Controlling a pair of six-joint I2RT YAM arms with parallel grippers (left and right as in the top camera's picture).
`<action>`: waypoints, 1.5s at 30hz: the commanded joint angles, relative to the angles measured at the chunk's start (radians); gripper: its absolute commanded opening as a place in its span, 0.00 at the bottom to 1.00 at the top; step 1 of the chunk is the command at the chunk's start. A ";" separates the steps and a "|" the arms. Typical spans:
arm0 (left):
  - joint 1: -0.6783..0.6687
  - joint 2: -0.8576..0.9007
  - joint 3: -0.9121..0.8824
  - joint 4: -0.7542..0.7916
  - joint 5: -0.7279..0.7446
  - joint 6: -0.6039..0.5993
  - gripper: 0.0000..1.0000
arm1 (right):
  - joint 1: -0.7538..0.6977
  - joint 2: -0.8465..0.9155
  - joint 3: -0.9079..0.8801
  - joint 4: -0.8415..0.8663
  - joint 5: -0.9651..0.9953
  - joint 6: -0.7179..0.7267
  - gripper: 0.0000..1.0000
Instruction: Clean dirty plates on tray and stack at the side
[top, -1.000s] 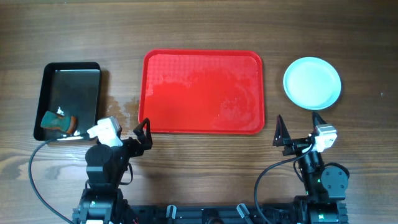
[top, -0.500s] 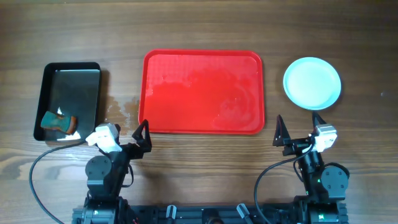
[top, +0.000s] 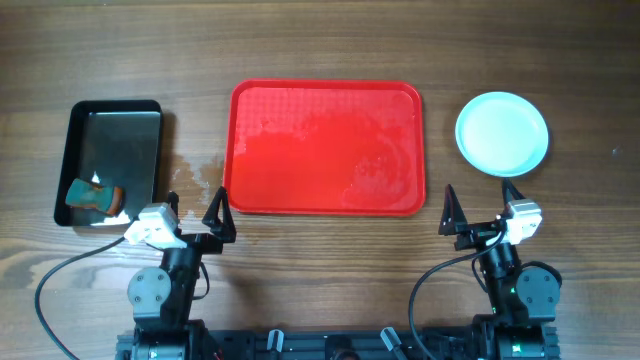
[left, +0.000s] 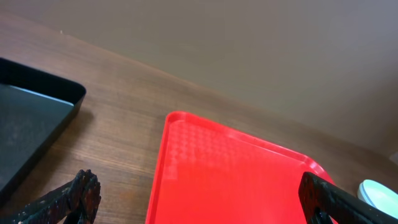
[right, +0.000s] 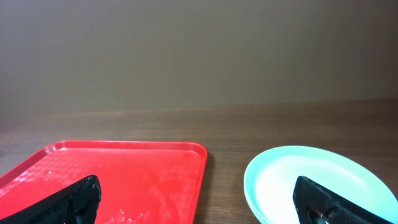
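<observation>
The red tray (top: 326, 147) lies at the table's middle with no plate on it, only wet streaks; it also shows in the left wrist view (left: 230, 174) and the right wrist view (right: 124, 174). The pale mint plates (top: 502, 133) sit as one stack on the wood to the right of the tray, also in the right wrist view (right: 317, 183); I cannot tell how many are in it. My left gripper (top: 196, 212) is open and empty in front of the tray's near left corner. My right gripper (top: 480, 205) is open and empty, in front of the gap between tray and plates.
A black rectangular pan (top: 110, 160) sits at the left, holding an orange and teal sponge (top: 94, 195). A wet patch (top: 195, 175) marks the wood between pan and tray. Both arm bases stand at the table's near edge.
My left gripper has risen a little and turned, still by the tray's near left corner. The right arm has not moved.
</observation>
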 joint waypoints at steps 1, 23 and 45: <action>0.007 -0.041 -0.011 0.003 -0.014 0.031 1.00 | -0.006 -0.011 -0.002 0.005 -0.001 0.011 1.00; 0.007 -0.041 -0.011 -0.001 -0.027 0.187 1.00 | -0.006 -0.011 -0.002 0.005 -0.001 0.011 1.00; 0.007 -0.041 -0.011 0.002 -0.024 0.184 1.00 | -0.006 -0.011 -0.002 0.005 -0.001 0.011 1.00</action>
